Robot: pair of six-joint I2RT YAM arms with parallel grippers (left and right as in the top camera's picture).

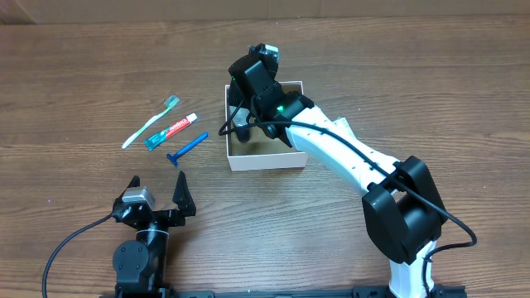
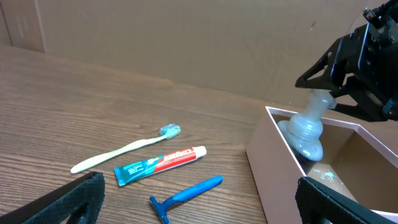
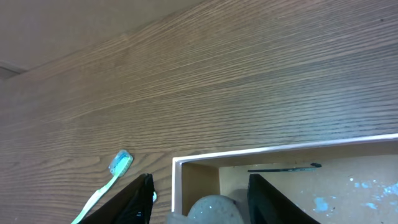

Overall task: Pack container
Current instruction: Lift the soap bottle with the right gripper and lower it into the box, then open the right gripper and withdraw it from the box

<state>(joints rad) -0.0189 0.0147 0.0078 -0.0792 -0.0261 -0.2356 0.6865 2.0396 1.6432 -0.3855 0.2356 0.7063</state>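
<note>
The right gripper, jaws opening on a pale bottle, lets go of it neck-up in the left half of the container. The left gripper, jaws apart, sits nearer the toothbrush.

— How does the left arm sit?
— Folded low over its own base, wrist about level. The left gripper points straight ahead, and its two black fingers are spread wide with nothing between them.
— And the right arm?
— It reaches far forward and across to the left. The white forearm runs on a diagonal and the wrist is bent down. The right gripper points downward, and its fingers are opening around the neck of a pale bottle that rests in the container.
</note>
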